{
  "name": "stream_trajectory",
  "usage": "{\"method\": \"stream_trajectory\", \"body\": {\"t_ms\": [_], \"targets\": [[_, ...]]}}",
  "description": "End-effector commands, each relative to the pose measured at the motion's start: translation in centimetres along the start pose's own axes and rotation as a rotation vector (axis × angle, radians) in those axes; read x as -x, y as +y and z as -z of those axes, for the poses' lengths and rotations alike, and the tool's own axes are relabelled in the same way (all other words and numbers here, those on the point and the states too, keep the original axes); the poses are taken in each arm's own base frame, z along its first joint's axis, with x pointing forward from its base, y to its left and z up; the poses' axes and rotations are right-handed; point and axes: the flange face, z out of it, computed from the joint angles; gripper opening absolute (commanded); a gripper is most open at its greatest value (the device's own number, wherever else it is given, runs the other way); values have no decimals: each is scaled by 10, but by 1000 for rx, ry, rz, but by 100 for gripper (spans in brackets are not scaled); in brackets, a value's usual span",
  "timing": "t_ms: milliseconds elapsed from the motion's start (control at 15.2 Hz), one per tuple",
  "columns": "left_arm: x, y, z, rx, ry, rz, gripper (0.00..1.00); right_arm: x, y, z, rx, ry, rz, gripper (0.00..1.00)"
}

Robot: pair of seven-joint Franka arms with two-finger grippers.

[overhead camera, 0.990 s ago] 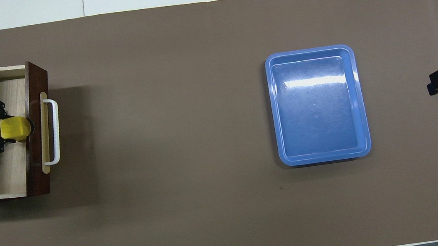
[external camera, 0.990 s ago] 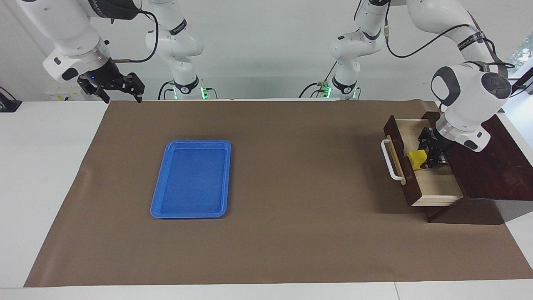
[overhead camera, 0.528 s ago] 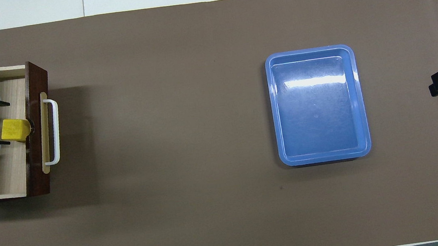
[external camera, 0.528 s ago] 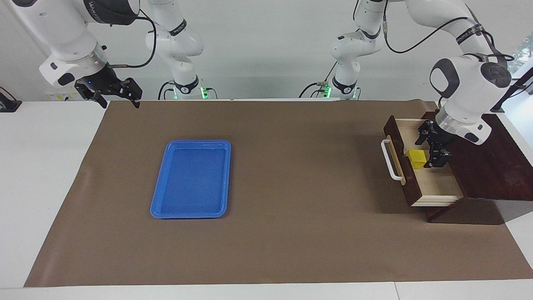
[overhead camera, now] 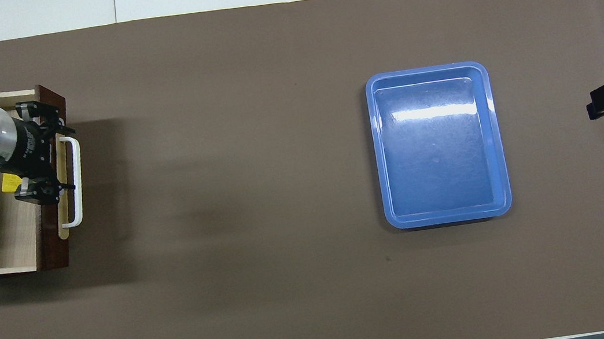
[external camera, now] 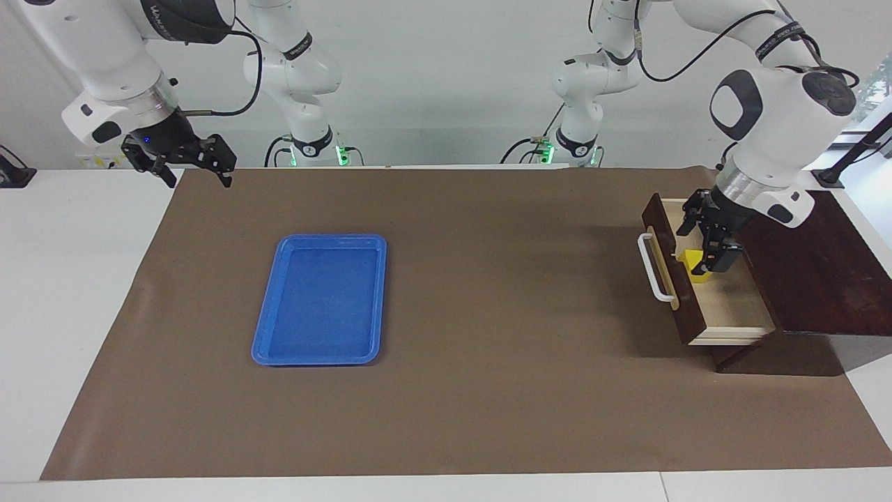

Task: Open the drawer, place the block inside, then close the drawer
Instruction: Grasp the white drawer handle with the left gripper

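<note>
The drawer [external camera: 739, 310] of the dark brown wooden box [external camera: 822, 272] stands pulled open, its white bar handle [external camera: 651, 268] toward the table's middle. The yellow block [external camera: 693, 266] lies in the drawer just inside its front panel, partly hidden by my left gripper. In the overhead view only a sliver of the block [overhead camera: 7, 184] shows on the drawer's pale floor [overhead camera: 2, 238]. My left gripper [external camera: 701, 242] is open and empty, raised over the drawer's front edge, and over the handle [overhead camera: 76, 181] in the overhead view [overhead camera: 59, 160]. My right gripper [external camera: 198, 178] waits, open, in the air at the right arm's end.
An empty blue tray [external camera: 317, 300] lies on the brown mat [external camera: 488, 314] toward the right arm's end; it also shows in the overhead view [overhead camera: 439, 145]. The right gripper's tip [overhead camera: 600, 108] shows at the mat's edge there.
My left gripper opened and left the block in the drawer, then rose and moved toward the drawer's front and handle. The right gripper shifted slightly.
</note>
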Motion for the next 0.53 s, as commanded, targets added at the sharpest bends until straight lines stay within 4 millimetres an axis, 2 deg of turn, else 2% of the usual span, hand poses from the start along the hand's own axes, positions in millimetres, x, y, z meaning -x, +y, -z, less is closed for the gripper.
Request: {"method": "stream_trajectory", "body": {"t_ms": [0,330,462], "targets": [[2,-25,-18,16,92,2,100,2,-1,0,20,7,26,100],[-10,-26,-21,49,281,-12,100,2,-2,0,19,9,27,100],[-14,-31,-35,36,379,-44,100,2,-2,0,19,8,27,100]]}}
